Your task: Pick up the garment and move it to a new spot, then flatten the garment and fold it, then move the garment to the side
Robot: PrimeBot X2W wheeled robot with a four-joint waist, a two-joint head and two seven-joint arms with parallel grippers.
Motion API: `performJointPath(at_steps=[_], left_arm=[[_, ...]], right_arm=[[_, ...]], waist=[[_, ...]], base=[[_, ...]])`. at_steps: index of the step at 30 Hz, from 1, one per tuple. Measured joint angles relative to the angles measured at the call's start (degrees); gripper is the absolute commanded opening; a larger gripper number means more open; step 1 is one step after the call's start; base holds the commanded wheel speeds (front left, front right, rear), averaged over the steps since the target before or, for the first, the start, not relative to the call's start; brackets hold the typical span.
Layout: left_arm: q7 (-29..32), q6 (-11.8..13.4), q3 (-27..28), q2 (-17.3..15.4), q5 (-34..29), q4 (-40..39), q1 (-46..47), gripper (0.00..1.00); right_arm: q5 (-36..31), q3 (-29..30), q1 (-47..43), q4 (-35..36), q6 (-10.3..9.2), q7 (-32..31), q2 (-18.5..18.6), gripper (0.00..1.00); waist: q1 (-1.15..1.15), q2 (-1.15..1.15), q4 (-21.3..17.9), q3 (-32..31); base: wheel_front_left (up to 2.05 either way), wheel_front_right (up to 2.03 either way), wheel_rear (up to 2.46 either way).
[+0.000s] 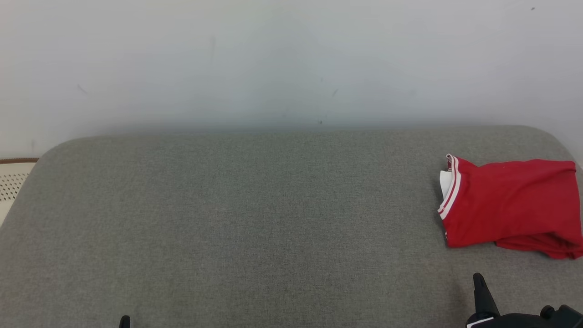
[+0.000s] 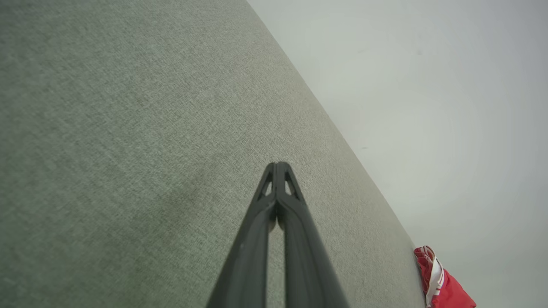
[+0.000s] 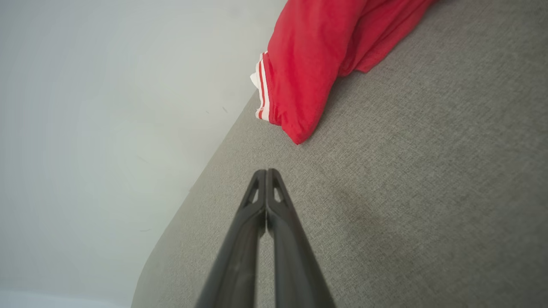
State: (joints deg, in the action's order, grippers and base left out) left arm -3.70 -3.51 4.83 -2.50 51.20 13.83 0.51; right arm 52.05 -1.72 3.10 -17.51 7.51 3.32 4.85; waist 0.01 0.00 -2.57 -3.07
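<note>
At the cushion right edge, the garment may slip off if the right gripper, pressed together like the left gripper, clips it.

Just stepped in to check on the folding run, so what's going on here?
Nothing is being handled right now. The red jersey with red-and-white striped trim lies folded into a compact bundle at the right end of the grey woven-fabric cushioned surface, by the pale wall. The robot's left hand and right hand are both shut and empty, over bare fabric, the right one nearer the jersey but apart from it. The fold and the move aside look done.
</note>
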Motion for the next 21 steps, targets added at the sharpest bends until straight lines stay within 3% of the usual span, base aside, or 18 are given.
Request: performJointPath(at_steps=[21], left_arm=[[3.3,-1.4,0.4,0.0,13.9,-0.1,2.0,0.0]], right_arm=[[13.5,2.8,1.1,1.2,-0.03,-3.4,-0.7,0.0]], waist=[[0.0,0.0,0.7,0.9]], base=[[0.0,0.0,0.0]])
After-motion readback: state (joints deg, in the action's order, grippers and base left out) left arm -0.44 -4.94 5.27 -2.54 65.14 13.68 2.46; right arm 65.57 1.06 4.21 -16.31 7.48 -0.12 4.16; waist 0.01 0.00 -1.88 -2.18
